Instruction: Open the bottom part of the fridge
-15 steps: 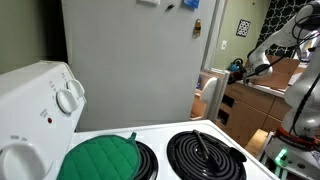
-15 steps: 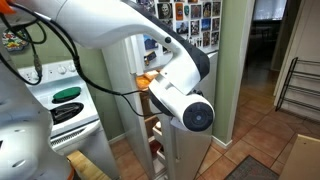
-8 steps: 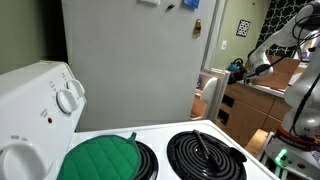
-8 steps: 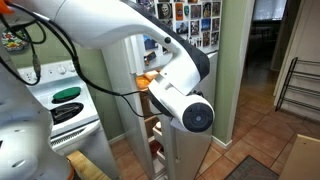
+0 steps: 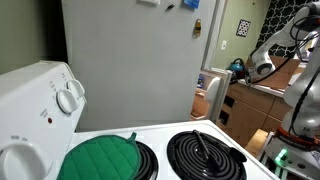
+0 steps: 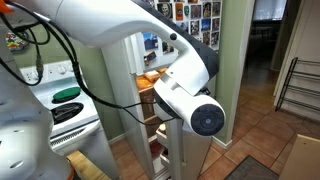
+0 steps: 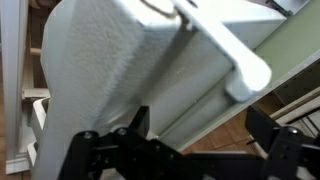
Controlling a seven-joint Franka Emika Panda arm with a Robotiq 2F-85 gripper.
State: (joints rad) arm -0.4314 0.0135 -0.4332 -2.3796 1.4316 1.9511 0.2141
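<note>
The fridge (image 5: pixel 130 60) is a tall pale grey box behind the stove. Its bottom part (image 5: pixel 211 98) stands ajar, seen edge-on as a narrow white panel. In the wrist view this door (image 7: pixel 110 70) fills the frame as a white textured face with a long white handle (image 7: pixel 225 50). My gripper (image 7: pixel 200 135) is open, its black fingers spread below the handle, with the door's edge and the floor showing between them. In an exterior view the gripper (image 5: pixel 238 68) is just beside the door's top. The robot arm (image 6: pixel 185 85) hides it in the second exterior view, where lit fridge shelves (image 6: pixel 148 85) show.
A white stove (image 5: pixel 160 133) with coil burners and a green pot holder (image 5: pixel 100 158) is in front. Brown wooden drawers (image 5: pixel 245 110) stand behind the door. Magnets cover the upper fridge door (image 6: pixel 195 18). A wire rack (image 6: pixel 300 85) stands on the tiled floor (image 6: pixel 265 135).
The arm's wrist has shifted a little away from the fridge, drawing back from the door. The door's position looks about the same.
</note>
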